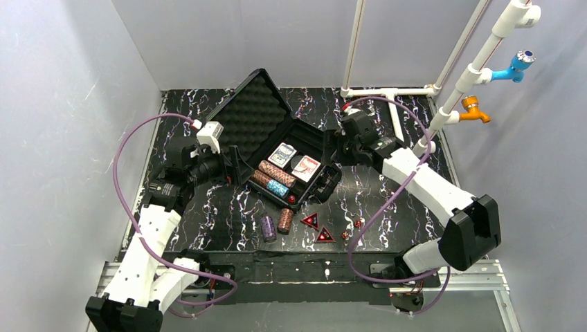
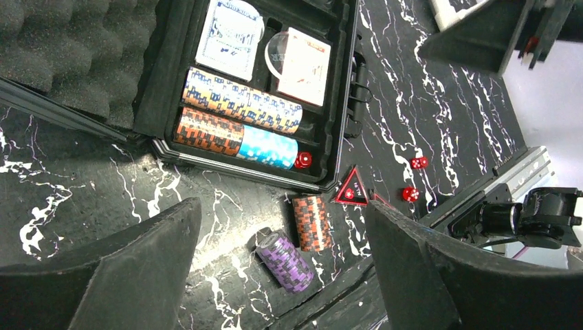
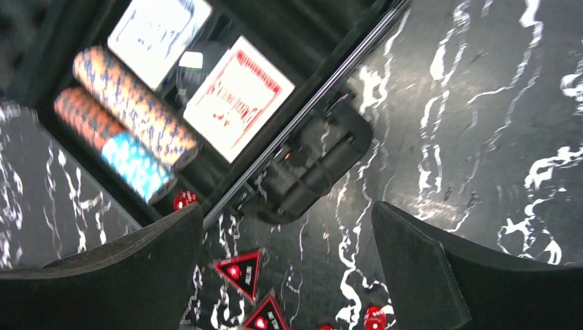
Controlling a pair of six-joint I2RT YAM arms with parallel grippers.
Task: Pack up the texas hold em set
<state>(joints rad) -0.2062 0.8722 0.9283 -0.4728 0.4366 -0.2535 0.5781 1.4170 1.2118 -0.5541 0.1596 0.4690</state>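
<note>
Roughly midway through, judging by what lies where. Open on the black marbled table (image 1: 228, 214), toward the back and between the two arms: the black case (image 1: 320, 142), lid (image 1: 253, 114) thrown back with grey egg-crate foam showing, not yet closed. Already stowed in the tray: a blue-backed deck (image 1: 282, 154) and a red-backed deck (image 1: 306, 168) side by side, a long brown-and-blue patterned chip roll (image 1: 277, 173) next to them, then a second row (image 1: 270, 183) of orange-brown chips running into light blue, with one red die (image 1: 291, 199) at its end. Left to pack, out on the table just in front of the case: a purple chip roll (image 1: 268, 227) and a short brown chip roll (image 1: 285, 220) lying close together, two red triangular markers (image 1: 310, 220), two small red dice (image 1: 358, 223) to their right. Left gripper (image 2: 282, 203) beside the case's left edge, jaws wide, holding nothing. Right gripper (image 3: 287, 205) at the case's right side near the handle (image 3: 323, 172), jaws fully spread, likewise empty.
</note>
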